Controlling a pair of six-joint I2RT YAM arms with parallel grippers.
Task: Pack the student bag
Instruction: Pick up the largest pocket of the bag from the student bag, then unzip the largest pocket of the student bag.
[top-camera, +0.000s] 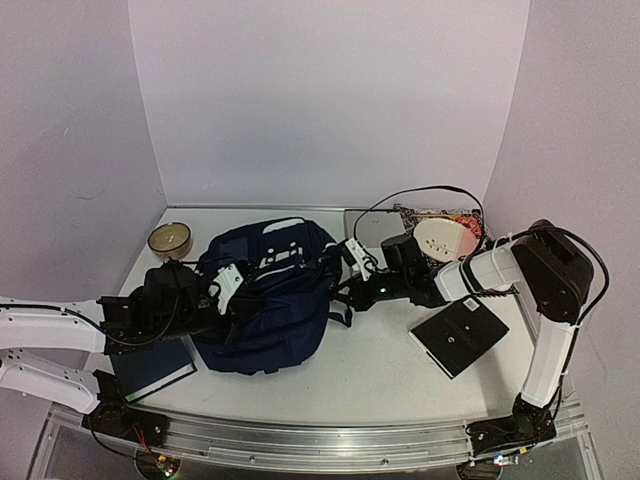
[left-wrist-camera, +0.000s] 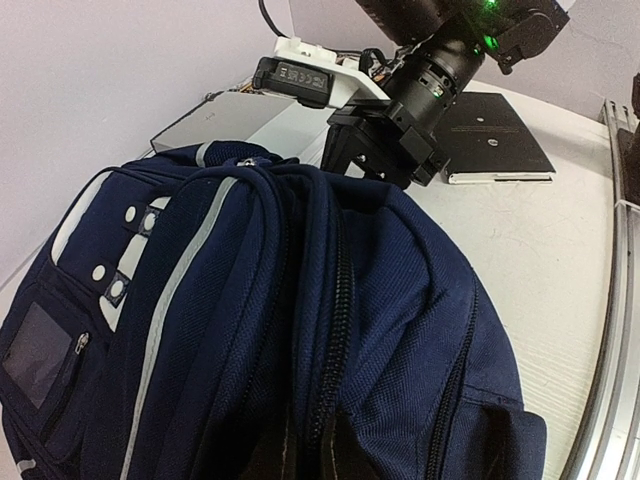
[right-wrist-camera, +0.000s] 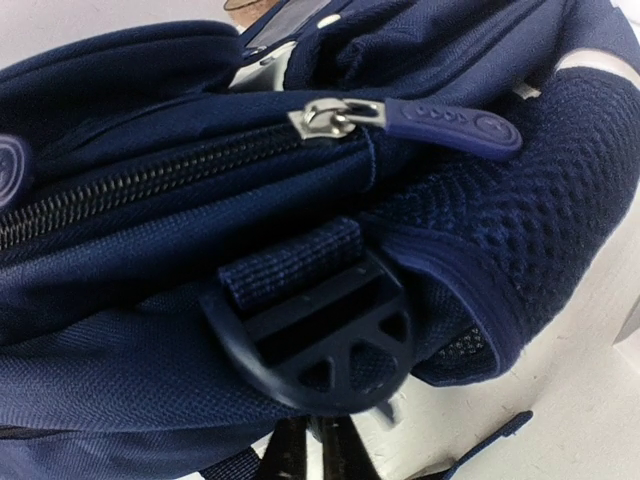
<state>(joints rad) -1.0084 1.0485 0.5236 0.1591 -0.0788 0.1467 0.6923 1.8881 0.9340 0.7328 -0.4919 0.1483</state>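
Lying mid-table: the student bag (top-camera: 270, 300), slumped between the two arms, its white-patched front turned toward the far left.
Left gripper (top-camera: 235, 300): up against the bag's left end. Navy cloth fills much of its own camera and no fingers show, so I cannot tell whether it is spread or pinching fabric.
Right gripper (top-camera: 342, 285): at the bag's right end, just beside the strap buckle (right-wrist-camera: 320, 340). Only dark slivers show at the bottom of its view, so I cannot tell how wide it is, and nothing is seen in its hold.
Zip: the teeth in the right wrist view look closed, with the zip pull (right-wrist-camera: 440, 125) lying flat just above the buckle.
Likely cargo: a dark hardcover book (top-camera: 458, 338) lies right of the bag and apart from it. A second book (top-camera: 150, 368) lies at the near left, partly under the left arm.
Stage, as judged: opening not yet achieved, nothing packed.
Risk, wrong catch: pull, buckle and webbing crowd together, so closing a little low would seize the strap instead of the pull.
Risk, sliding: the bag is soft and unanchored. A tug on the zip without a firm counter-hold on the left would drag the whole bag rather than part the teeth.
Risk, collateral: a sweep of the left arm could push the second book toward the near edge.
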